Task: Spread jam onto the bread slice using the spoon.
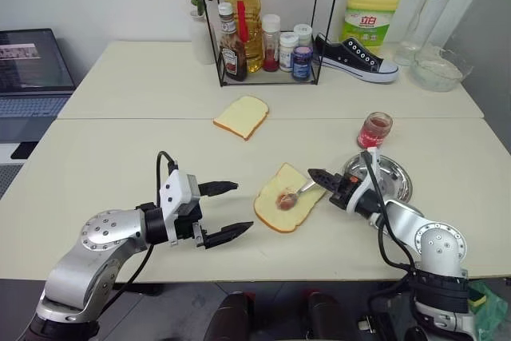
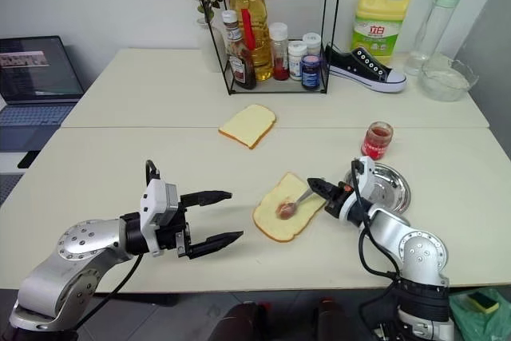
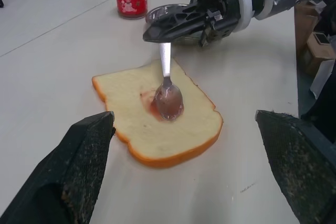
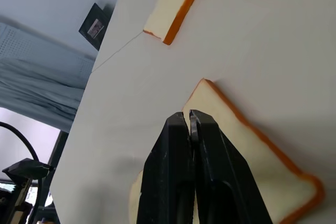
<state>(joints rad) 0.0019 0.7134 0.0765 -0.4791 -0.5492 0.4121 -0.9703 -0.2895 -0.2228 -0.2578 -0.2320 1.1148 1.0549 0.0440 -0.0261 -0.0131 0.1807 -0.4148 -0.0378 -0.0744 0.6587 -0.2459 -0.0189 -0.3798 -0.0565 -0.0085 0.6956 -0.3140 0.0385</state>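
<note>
Jam (image 3: 155, 104) shows as a small red smear near the middle of the bread slice (image 1: 289, 198), right under the spoon (image 3: 168, 94). My right gripper (image 1: 316, 175) has its fingers (image 4: 181, 182) clamped tight on the spoon's slim handle, holding it so the oval bowl points down and rests on the smear. The bread slice lies flat on the surface (image 1: 120, 157), between my two arms and just left of the round steel dish (image 1: 393, 178), which sits beneath my right wrist. My left gripper (image 1: 227, 210) hangs above the surface a little to the left of the slice, its two black fingers (image 3: 79, 171) spread wide with nothing between them and aimed toward the bread. Behind the dish, farther from me, I see the small jam jar (image 1: 374, 130) standing upright, with no lid that I can make out. A second, clean bread slice (image 1: 241, 116) lies well apart toward the back of the surface, in front of a wire rack (image 1: 267, 21) of bottles. A black sneaker (image 1: 355, 58), a yellow detergent bottle (image 1: 371, 7) and a glass bowl (image 1: 437, 69) sit at the far right, and a laptop (image 1: 32, 69) stands off to the far left.
</note>
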